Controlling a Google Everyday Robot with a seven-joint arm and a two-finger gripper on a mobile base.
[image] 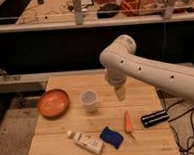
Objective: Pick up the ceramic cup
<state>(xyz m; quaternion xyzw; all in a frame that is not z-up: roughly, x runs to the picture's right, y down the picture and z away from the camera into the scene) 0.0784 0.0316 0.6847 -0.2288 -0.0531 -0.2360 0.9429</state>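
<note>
On the wooden table point(45, 146), the wide orange bowl point(53, 102) sits at the far left. Just right of it, a small gap between them, the ceramic cup point(89, 100) stands upright near the middle of the tabletop, nothing touching it. Nearer the front edge lies a white tube point(85, 141), slanted, and a blue cloth point(111, 137) just beside its right end. The gripper point(120, 94) hangs pointing down over the table to the right of the cup, near it but apart; whether it is spread or pressed together I cannot tell. Below it lies a carrot point(127, 122), then a black object point(155, 118) by the right edge. The white arm point(150, 71) reaches in from the right
</note>
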